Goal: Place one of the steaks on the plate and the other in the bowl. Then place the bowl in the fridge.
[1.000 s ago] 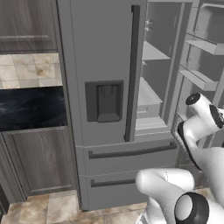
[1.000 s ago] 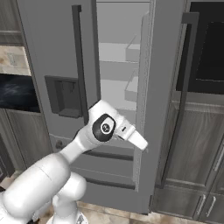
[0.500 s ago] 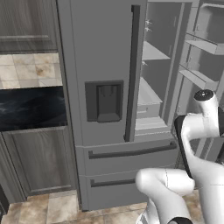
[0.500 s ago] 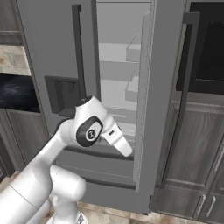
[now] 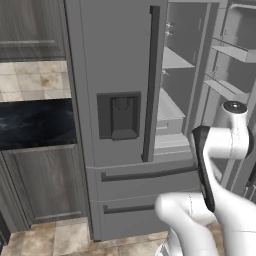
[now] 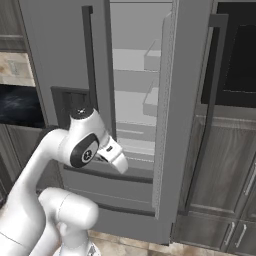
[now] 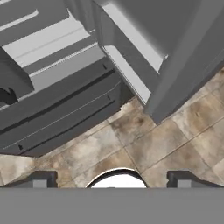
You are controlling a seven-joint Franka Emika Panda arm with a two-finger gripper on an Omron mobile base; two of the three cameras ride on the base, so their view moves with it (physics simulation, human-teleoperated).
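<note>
Gripper point(image 7: 111, 180) wide, angled floorward

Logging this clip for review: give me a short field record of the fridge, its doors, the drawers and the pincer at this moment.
fridge: grey French-door unit, shelves visible inside
right door: swung open
left door: closed, dispenser recess in it
drawers: both closed
pincer: open, holding nothing, pointing down at the tiled floor
</note>
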